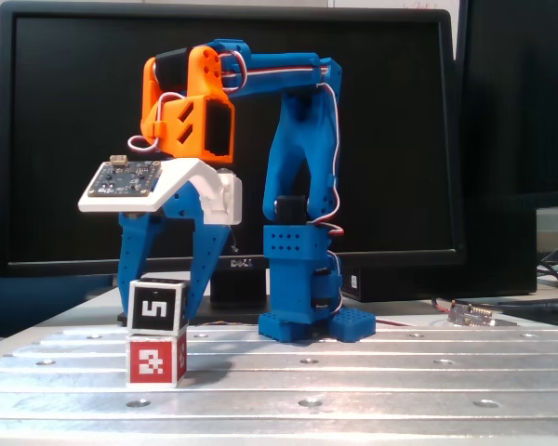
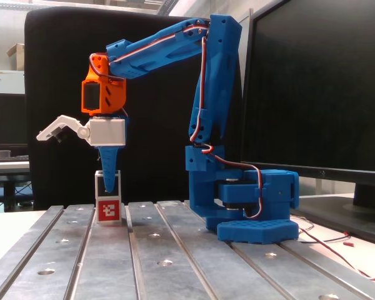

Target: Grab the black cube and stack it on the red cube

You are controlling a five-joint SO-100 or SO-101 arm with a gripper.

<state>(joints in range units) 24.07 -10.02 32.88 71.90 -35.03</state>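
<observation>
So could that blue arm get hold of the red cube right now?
Probably not directly: the black cube sits on top of the red cube, and the gripper holds the black one between its fingers, so the upper cube is in the way.

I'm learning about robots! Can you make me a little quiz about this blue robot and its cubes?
1. True or false: the black cube sits on top of the red cube.
2. Which mark shows on the black cube's front? A) a star B) a "5"-like mark C) a circle
3. Fill in: the end effector fingers stand on either side of the ____ cube.

Key: 1 true; 2 B; 3 black.
</observation>
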